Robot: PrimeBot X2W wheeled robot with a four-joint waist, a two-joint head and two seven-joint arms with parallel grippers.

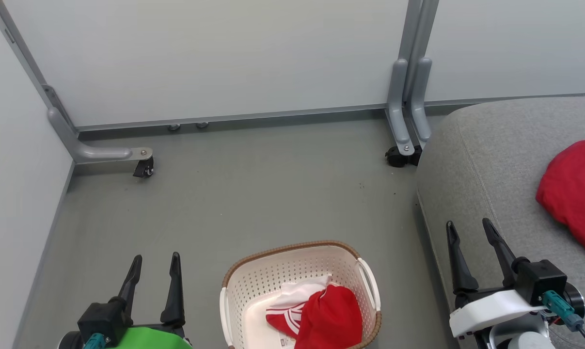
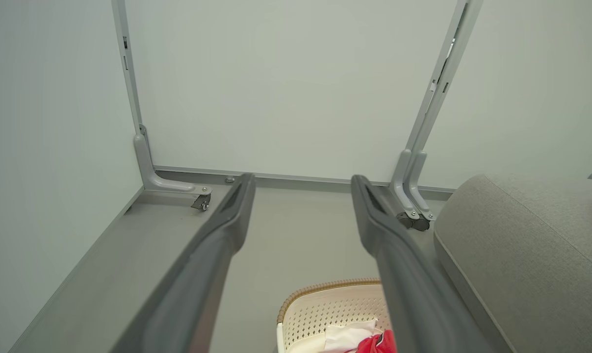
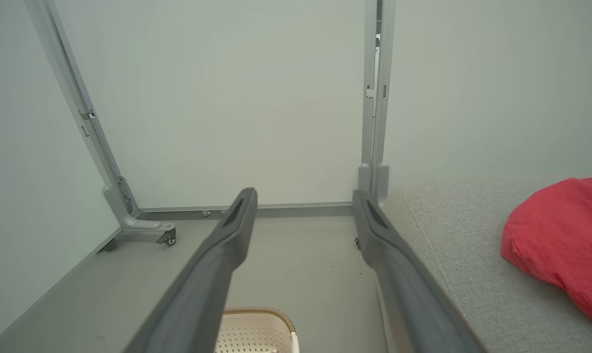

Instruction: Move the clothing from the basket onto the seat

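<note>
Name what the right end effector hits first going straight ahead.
Likely the white partition panel; the right end effector looks unobstructed until there, passing beside the seat, depth unclear.

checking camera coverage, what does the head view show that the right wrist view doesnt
Head view: the trimmed garment lying in the basket, and the open left gripper. Right wrist view: a taller stretch of the partition posts. Both: the basket, the couch, the plain red garment on it, and the open right gripper.
</note>
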